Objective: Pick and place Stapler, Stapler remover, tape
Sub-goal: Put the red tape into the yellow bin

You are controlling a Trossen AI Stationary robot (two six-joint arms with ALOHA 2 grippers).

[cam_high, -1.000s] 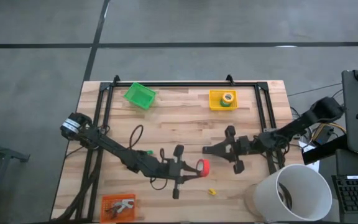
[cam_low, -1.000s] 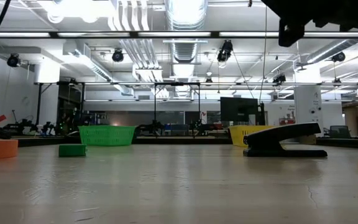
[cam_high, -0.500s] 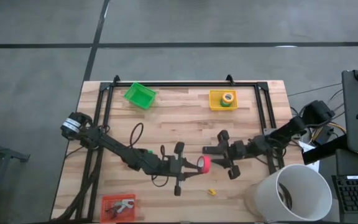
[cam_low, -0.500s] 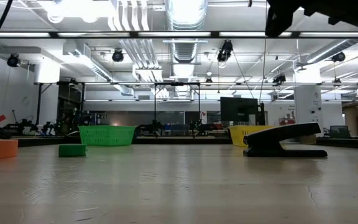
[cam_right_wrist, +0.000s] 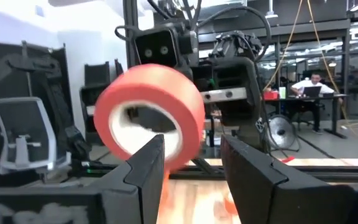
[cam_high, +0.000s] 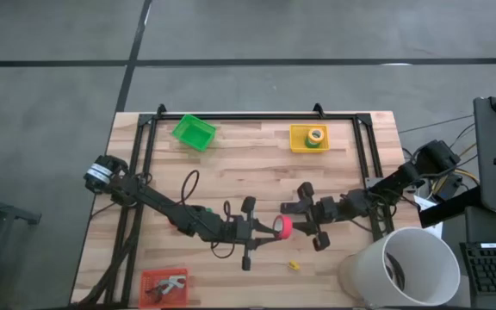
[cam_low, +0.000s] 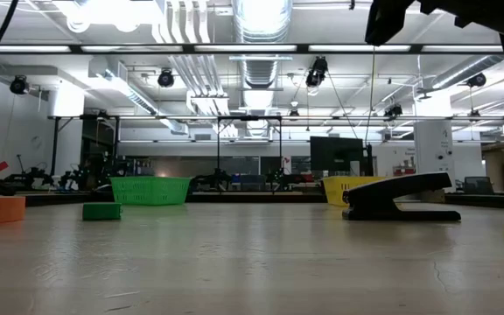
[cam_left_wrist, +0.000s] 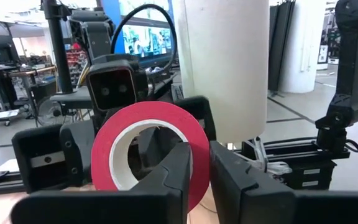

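My left gripper [cam_high: 265,229] holds a red tape roll [cam_high: 281,227] in the air over the table's middle. My right gripper [cam_right_wrist: 192,142] faces it from the table's right, open. Its fingers stand just short of the red roll [cam_right_wrist: 151,118]; I cannot tell whether they touch it. The black stapler [cam_low: 398,197] lies flat on the table. A green tape roll [cam_high: 315,136] sits in a yellow bin at the far side. A small metal thing, perhaps the stapler remover [cam_high: 169,282], lies in an orange tray at the near left. My left gripper pinches the red roll's wall [cam_left_wrist: 199,163], with one finger [cam_left_wrist: 178,171] inside the hole and the other [cam_left_wrist: 235,183] outside. The fingers come about level from the table's left, along the roll's axis. The roll stands on edge, lifted clear of the table.
A green bin [cam_high: 194,132] stands at the far left. A tall white cylinder [cam_high: 403,267] stands off the near right corner. A small green block [cam_high: 205,210] and a small yellow piece [cam_high: 294,266] lie on the wood. A black frame [cam_high: 257,115] runs along the far edge.
My right gripper has moved toward the table's left, up to the red tape roll that my left gripper holds. The roll and my left gripper have kept still.
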